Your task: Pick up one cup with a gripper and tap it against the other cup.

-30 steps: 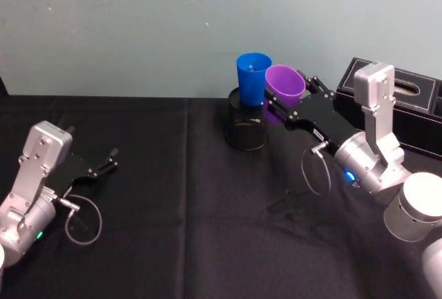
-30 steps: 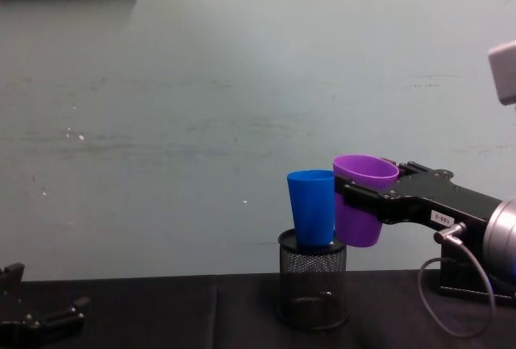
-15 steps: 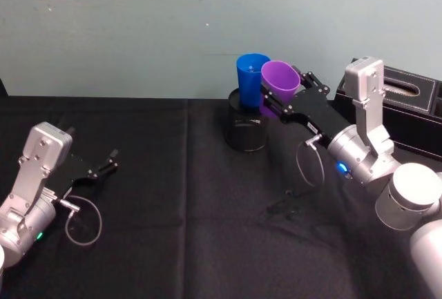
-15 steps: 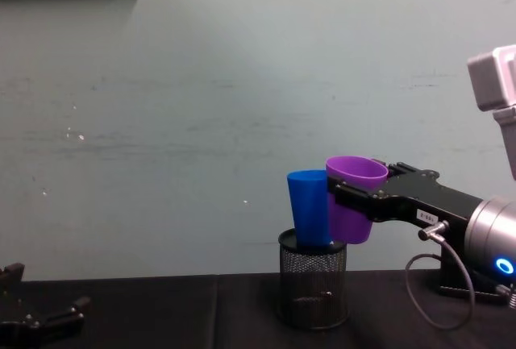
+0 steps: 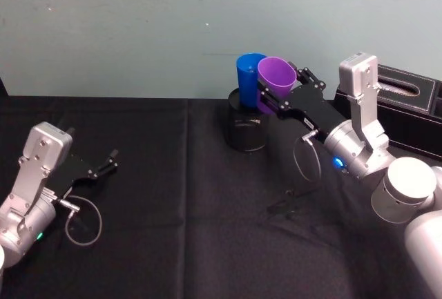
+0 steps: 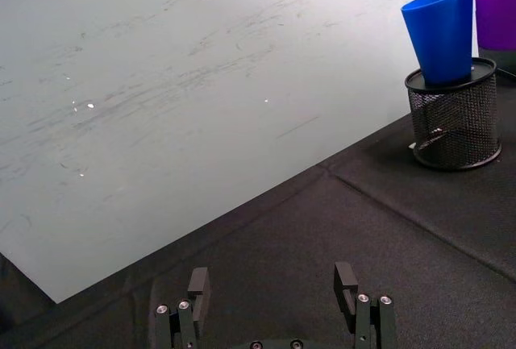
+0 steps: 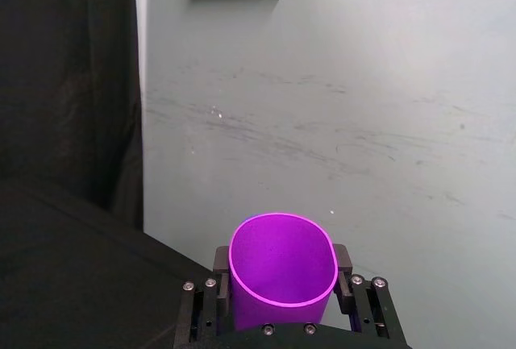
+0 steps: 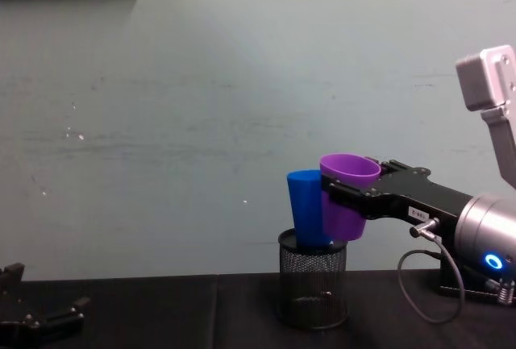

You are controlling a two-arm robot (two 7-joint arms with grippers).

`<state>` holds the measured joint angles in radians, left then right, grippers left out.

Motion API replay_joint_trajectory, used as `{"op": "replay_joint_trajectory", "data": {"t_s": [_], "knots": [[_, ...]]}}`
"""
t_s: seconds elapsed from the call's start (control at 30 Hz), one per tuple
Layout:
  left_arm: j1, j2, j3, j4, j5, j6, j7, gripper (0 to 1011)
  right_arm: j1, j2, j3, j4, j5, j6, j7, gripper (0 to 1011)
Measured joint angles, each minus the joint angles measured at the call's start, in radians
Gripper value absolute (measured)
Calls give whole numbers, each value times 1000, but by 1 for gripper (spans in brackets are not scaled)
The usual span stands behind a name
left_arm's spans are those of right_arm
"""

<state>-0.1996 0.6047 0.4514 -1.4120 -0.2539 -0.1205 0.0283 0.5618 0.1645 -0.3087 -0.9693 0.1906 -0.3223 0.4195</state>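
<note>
On the upturned round black mesh pen holder [image 5: 247,130] the tall bright blue plastic tapered cup [image 5: 245,78] is seated. The purple plastic tapered cup [image 5: 276,78] is held aloft against it, clamped mid-wall by the right gripper [image 5: 279,90]. Judged light, slick and flexible, so best gripped gently. The left gripper [image 6: 272,276] is parked low, jaws apart.

Pale-green wall [image 8: 201,83] (scuffed, scratched) behind black-draped table [image 5: 173,209].

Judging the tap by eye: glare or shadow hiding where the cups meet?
Head view: even light, no glare on the purple cup or blue cup; the black mesh holder and parked left gripper blend into the dark cloth. Chest view: cups clear against the pale wall, the purple one, in the right gripper, overlapping the blue's edge.
</note>
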Motion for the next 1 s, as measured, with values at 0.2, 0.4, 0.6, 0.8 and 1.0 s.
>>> {"op": "replay_joint_trajectory", "data": {"t_s": [0.2,0.4,0.6,0.8,1.0], "knots": [[0,0,0,0,0,0,0,1011,22,-10,-1,35,-5,-14,5,738],[0,0,0,0,0,0,0,1011,38,-19,-1,65,-8,-26,7,738],[0,0,0,0,0,0,0,1011,49,-26,2,82,-9,-32,11,738],[0,0,0,0,0,0,0,1011,51,-28,3,87,-10,-33,13,738],[0,0,0,0,0,0,0,1011,51,-28,6,86,-10,-31,13,738]]}}
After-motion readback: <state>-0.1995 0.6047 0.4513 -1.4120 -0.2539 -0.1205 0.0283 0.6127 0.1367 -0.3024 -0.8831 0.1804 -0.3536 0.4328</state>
